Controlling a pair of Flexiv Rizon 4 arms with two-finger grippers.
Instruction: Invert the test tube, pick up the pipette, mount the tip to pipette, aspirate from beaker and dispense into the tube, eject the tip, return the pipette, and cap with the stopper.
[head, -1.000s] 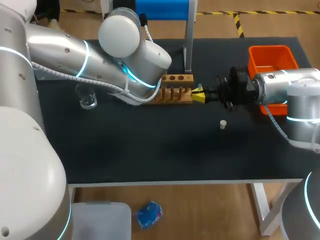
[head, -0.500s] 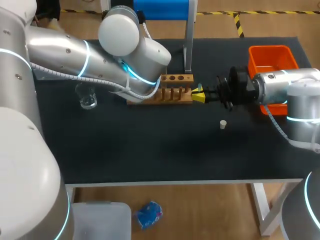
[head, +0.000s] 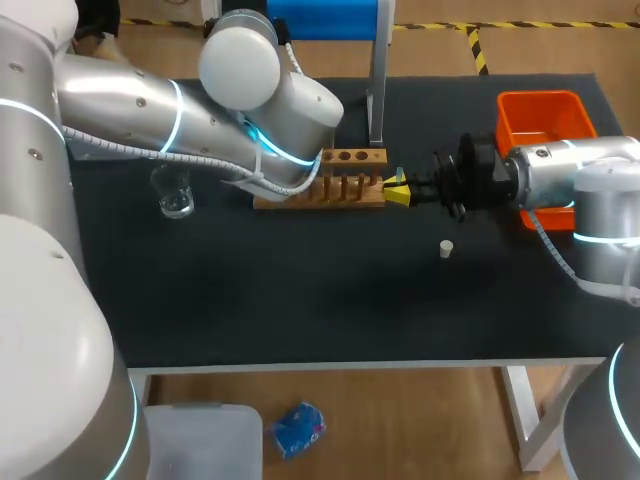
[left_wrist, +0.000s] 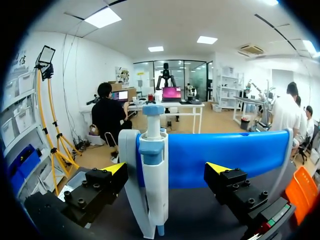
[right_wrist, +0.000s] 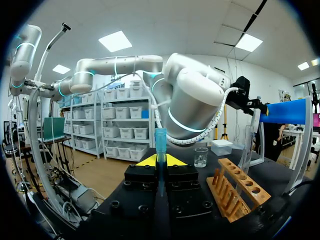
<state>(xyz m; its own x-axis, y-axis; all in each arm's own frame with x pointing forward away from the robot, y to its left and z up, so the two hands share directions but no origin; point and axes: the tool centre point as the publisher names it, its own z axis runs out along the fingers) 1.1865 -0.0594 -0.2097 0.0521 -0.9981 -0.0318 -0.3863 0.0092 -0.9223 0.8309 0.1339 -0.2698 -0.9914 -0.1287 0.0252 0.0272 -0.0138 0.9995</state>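
Right wrist view: test tube (right_wrist: 160, 150) stands upright, pinched between fingers (right_wrist: 145, 161).

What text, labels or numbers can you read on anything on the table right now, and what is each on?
No readable text in any view.
pipette: no print shows on its body.
test tube: no label shows.
beaker: any scale marks are too small to read.
wooden rack, orange bin, blue stand: plain, no labels or signs.
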